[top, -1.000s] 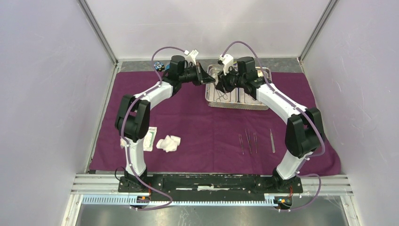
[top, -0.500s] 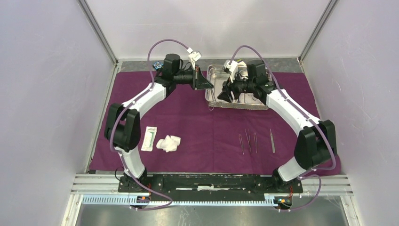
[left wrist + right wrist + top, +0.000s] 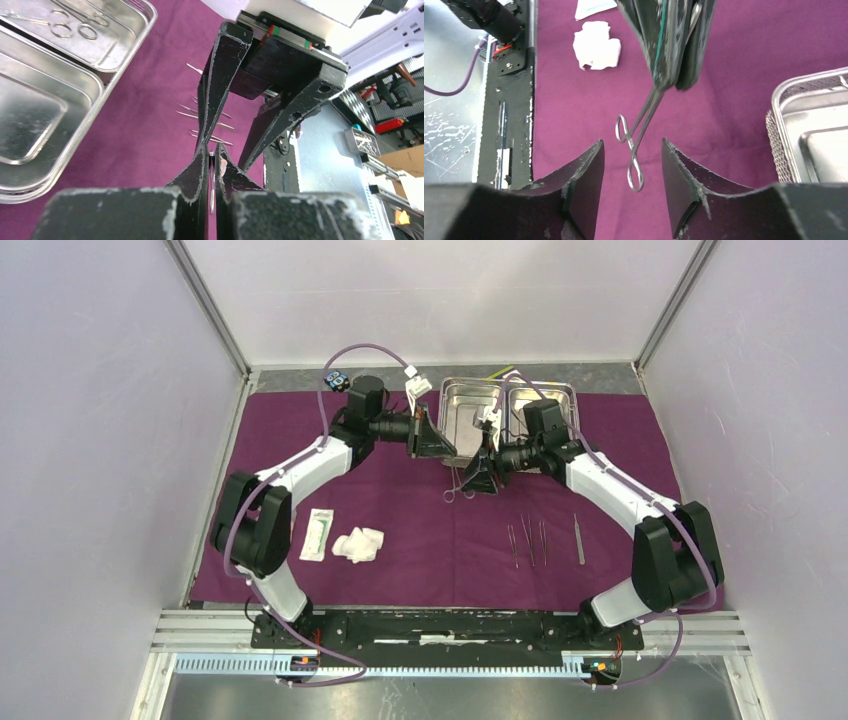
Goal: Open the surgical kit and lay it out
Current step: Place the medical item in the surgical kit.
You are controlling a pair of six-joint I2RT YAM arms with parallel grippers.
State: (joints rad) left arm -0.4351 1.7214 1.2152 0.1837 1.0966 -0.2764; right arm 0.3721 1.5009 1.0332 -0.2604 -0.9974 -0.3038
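Steel catches the eye first: the left gripper (image 3: 212,152) has its fingers pressed together on the tip end of a slim clamp (image 3: 639,120). It holds the clamp out over the purple cloth wrap (image 3: 420,530), ring handles pointing toward the right gripper (image 3: 630,150). That one waits with its fingers spread, one on either side of the rings, and the wrist view shows a gap on both sides. All this happens just off the near left corner of the steel tray (image 3: 468,400), which sits at the cloth's far edge. A ringed instrument (image 3: 75,27) lies in one of its compartments. By the right arm, three tweezers (image 3: 527,540) and a scalpel lie in a row. Over on the left, a gauze wad (image 3: 358,544) sits beside the white packet (image 3: 318,533).
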